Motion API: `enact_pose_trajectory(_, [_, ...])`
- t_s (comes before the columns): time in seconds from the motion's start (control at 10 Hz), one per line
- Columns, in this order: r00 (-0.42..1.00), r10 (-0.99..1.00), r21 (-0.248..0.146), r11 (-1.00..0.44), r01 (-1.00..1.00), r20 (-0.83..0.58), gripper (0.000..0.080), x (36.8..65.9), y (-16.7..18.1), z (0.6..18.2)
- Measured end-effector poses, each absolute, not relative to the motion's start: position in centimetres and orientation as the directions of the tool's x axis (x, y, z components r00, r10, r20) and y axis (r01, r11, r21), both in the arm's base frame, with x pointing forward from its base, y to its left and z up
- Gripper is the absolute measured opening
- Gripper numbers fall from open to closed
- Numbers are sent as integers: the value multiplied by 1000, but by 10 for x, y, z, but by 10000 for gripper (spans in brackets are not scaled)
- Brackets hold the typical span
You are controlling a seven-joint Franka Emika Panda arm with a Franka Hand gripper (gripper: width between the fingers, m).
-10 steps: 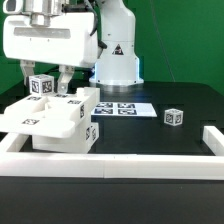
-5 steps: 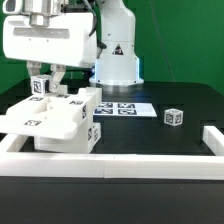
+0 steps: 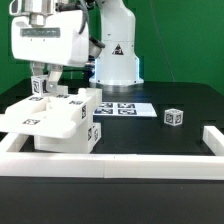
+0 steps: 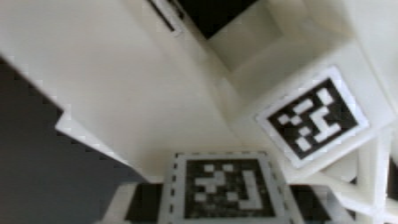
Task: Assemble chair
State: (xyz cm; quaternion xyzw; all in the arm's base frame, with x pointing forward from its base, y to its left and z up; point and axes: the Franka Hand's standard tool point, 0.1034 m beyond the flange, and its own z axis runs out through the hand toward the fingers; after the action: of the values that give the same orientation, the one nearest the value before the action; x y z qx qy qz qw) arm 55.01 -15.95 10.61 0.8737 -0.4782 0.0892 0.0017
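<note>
The chair (image 3: 58, 118) is a partly joined stack of matte white tagged blocks at the exterior view's left. A small white tagged part (image 3: 40, 87) stands upright at its back edge. My gripper (image 3: 43, 82) comes down from above and is shut on this part, with a finger on each side. In the wrist view the part's tag (image 4: 228, 186) fills the gap between the dark pads (image 4: 157, 196) of my gripper (image 4: 228, 198). Another tagged face of the chair (image 4: 320, 115) lies just beyond. A loose tagged white cube (image 3: 174, 117) sits alone towards the exterior view's right.
The marker board (image 3: 122, 109) lies flat on the black table in front of the arm's base (image 3: 117, 60). White border rails run along the front (image 3: 110, 157) and at the right (image 3: 213, 140). A green wall stands behind.
The fingers stood wide apart on either side of the small tagged part a second ago. They have since closed onto it. The chair has shifted slightly, and the cube has not moved.
</note>
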Motion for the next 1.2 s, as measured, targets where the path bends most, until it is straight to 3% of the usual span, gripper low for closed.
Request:
enact_pose_trajectory(0.4, [245,-959,-135,-264,-955,143,271,553,-160,106])
enact_pose_trajectory(1.0, [-92,-992,-183,75,-980,83,271,553,-161,107])
enact_pose_trajectory(1.2, [-131,-989,-187,115,-976,74,280,553,-160,107])
